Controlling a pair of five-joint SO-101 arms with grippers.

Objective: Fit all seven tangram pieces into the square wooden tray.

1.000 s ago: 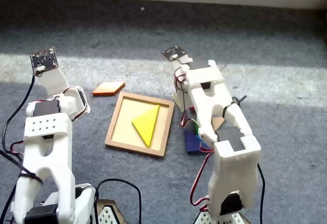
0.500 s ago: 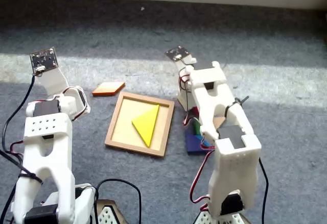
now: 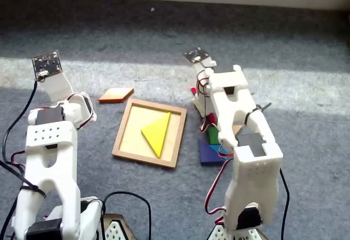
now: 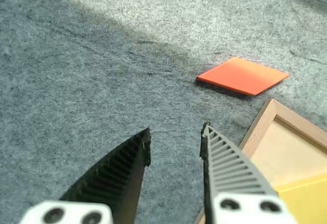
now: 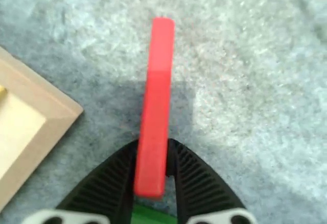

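— One second on: lifted the red piece (image 5: 153,91) out of the pile?
— Yes. Clenched on edge in the right pincer (image 5: 152,145), carried outward past the green piece (image 3: 213,135) and blue piece (image 3: 206,153), apparently off the surface, beside the tray (image 5: 51,104) corner.
— And the left pincer (image 4: 175,134)?
— Released, parked near the orange parallelogram (image 4: 242,75).
— Meaning?
— Likely next to join the yellow triangle (image 3: 157,132) in the tray.

Square wooden tray (image 3: 121,127) lies flat, with the yellow triangle (image 3: 157,132) flat inside it. Orange parallelogram (image 3: 116,94) lies flat near the tray's far-left corner. Red piece (image 5: 153,112) stands on edge, clamped in the right gripper (image 5: 152,145). Green piece (image 3: 213,135) and blue piece (image 3: 206,153) sit beside the tray's right edge.
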